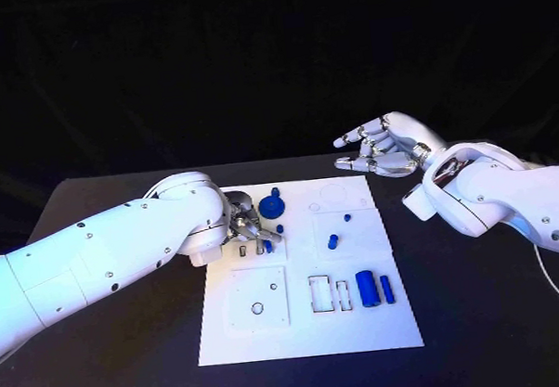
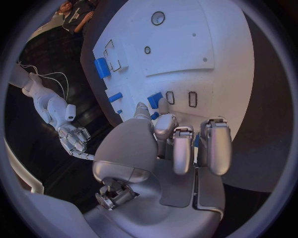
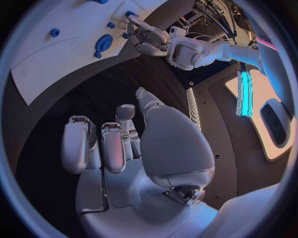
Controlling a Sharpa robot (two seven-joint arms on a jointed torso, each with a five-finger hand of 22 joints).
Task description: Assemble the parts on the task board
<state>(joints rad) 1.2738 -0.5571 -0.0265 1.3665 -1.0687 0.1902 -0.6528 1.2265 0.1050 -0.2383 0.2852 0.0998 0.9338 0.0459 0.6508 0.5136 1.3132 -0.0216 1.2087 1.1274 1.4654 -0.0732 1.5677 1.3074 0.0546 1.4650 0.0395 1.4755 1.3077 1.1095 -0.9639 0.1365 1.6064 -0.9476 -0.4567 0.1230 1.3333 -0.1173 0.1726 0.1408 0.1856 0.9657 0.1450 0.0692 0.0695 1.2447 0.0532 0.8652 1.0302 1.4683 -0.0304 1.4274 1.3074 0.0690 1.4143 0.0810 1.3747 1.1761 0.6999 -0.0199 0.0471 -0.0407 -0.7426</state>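
Head view, task board: the white task board [image 1: 308, 335] lies flat in the middle of the black table [image 1: 124, 378], between the two arms.
Parts near the left hand: a round blue disc part [image 1: 271, 205] sits at the board's far edge, and small blue pegs [image 1: 332, 240] stand just beyond it toward the centre.
Parts near the robot: two blue cylinders [image 1: 368, 290] lie side by side on the near right of the board, beside empty rectangular slots [image 1: 321, 294]; I judge these slots are meant to take such pieces.
Square inset: a raised square panel [image 1: 260, 298] on the near left carries a small ring hole and holds nothing visible.
Left hand: the left hand [image 1: 246, 231] hovers over the board's far left corner, fingers [image 2: 181, 148] curled down over a small blue part [image 2: 154, 99] next to two dark slots; whether anything is actually pinched I cannot tell.
Likely reason: the hand seems posed to work a piece at those slots.
Right hand: the right hand [image 1: 380, 146] hovers past the board's far right corner, fingers [image 3: 114, 144] loosely apart and holding nothing, apparently kept clear of the left hand's work.
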